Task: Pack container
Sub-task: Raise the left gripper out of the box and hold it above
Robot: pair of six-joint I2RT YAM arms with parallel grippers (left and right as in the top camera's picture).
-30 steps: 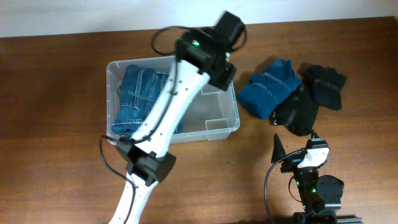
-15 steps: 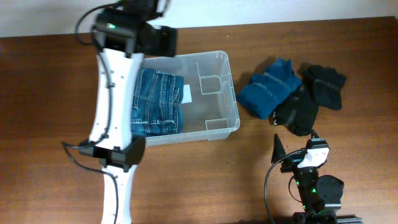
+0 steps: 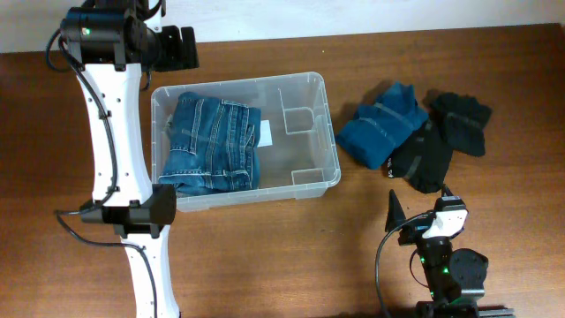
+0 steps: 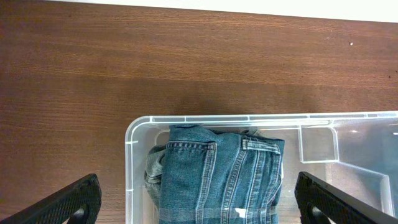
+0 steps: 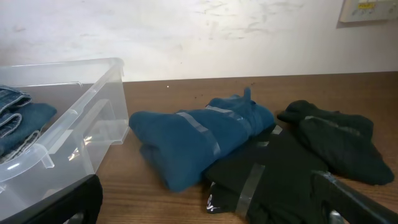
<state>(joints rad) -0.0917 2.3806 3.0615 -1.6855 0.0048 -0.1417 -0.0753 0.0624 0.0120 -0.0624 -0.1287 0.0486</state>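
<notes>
Left gripper (image 3: pixel 177 48), fingers spread and empty, beside far-left corner of container (image 3: pixel 238 81).
Unpacked blue garment (image 3: pixel 381 131) lies past its right end, along the long axis; right gripper (image 5: pixel 205 208), also spread, is nearer.

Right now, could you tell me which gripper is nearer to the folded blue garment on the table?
Right. The right gripper sits just short of the folded blue garment, facing it; the left gripper hovers past the container's far left corner.

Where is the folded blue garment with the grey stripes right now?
In the overhead view, the blue garment lies outside the container, just beyond its right end wall. The black clothes rest against the garment's far side.
</notes>
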